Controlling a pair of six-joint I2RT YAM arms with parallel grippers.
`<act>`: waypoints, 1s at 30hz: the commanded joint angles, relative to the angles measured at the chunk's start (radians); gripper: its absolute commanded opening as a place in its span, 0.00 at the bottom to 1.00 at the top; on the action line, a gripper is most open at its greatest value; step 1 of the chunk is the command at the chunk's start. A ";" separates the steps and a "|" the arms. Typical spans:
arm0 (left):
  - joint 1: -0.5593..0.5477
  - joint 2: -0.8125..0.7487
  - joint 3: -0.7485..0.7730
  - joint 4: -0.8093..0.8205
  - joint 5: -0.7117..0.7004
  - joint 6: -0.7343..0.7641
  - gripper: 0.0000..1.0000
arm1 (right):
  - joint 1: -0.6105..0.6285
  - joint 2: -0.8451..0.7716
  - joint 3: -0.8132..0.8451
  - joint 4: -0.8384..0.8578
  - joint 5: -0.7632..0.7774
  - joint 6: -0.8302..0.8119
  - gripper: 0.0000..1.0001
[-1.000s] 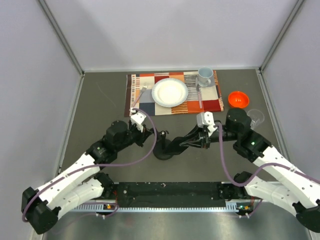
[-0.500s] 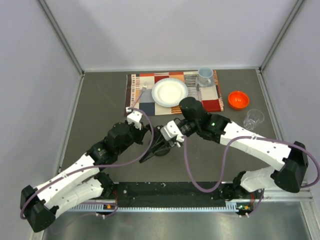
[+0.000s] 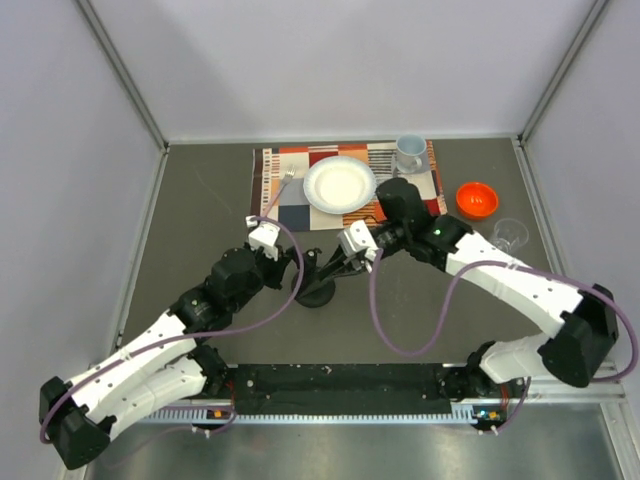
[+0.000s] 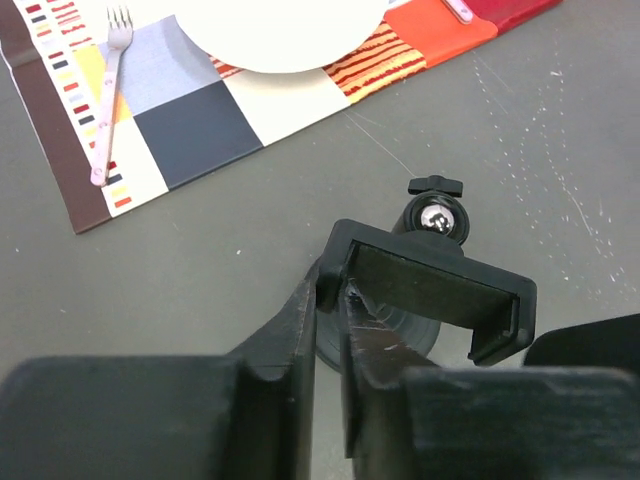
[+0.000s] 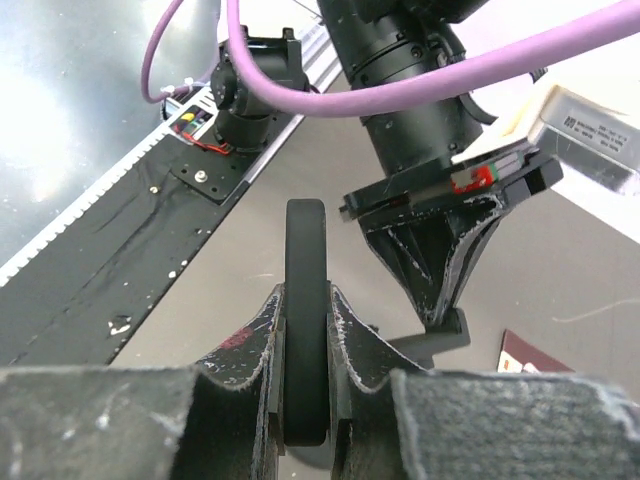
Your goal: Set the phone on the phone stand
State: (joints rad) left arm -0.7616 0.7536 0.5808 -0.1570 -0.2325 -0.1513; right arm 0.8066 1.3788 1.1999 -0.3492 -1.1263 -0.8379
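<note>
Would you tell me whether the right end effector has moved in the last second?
Yes: the right end effector has shifted left, from below the cup to below the plate.

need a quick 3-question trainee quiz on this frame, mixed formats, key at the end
1. True or false: the thin black rectangular phone already rests in the cradle of the small black disc-based phone stand.
2. Short answer: in the top view, which utensil lies on the patterned placemat just left of the round white plate?
3. What does the right pincer clamp? A) the plate B) the phone C) the stand

Key: 1 false, the cradle is empty. 2 the fork. 3 B.
</note>
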 commanded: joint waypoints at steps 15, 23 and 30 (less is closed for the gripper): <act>0.061 -0.005 0.209 -0.240 0.304 0.231 0.46 | -0.027 -0.328 -0.183 0.053 -0.069 0.172 0.00; 0.252 0.139 0.224 -0.205 0.570 0.253 0.44 | -0.027 -0.325 -0.183 0.059 -0.086 0.177 0.00; 0.275 0.184 0.208 -0.171 0.608 0.277 0.38 | -0.027 -0.328 -0.183 0.064 -0.104 0.168 0.00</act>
State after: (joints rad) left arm -0.4900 0.9413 0.7727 -0.3740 0.3061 0.0910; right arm 0.7822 1.0771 1.0012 -0.3630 -1.1553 -0.6609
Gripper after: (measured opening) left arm 0.412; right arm 0.133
